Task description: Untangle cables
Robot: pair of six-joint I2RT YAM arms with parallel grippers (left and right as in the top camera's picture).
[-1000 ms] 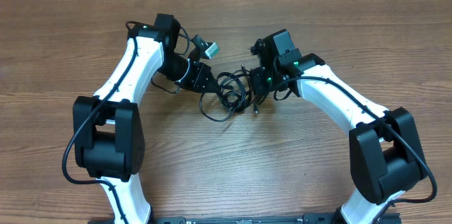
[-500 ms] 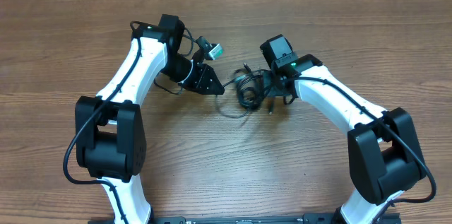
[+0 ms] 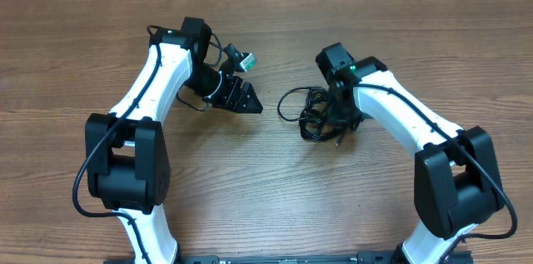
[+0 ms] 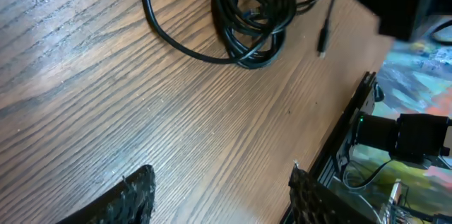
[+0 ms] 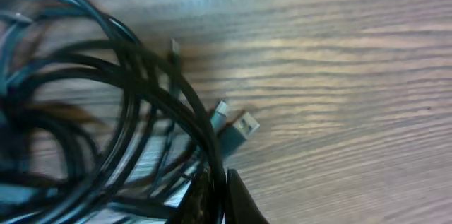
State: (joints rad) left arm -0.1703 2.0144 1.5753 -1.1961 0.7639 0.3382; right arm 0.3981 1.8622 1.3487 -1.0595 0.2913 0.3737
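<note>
Apparently the cables (image 3: 315, 114) are light, limp and springy, and with the right tool (image 5: 215, 181) pinched shut on them, the wide, empty left tool (image 4: 219, 194) has just let go of the outer loop (image 4: 157, 26).

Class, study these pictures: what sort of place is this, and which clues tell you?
Probably a robotics lab bench: two white robot arms at a wooden table, tangled black cables on it, and a metal frame with electronics at its edge.
</note>
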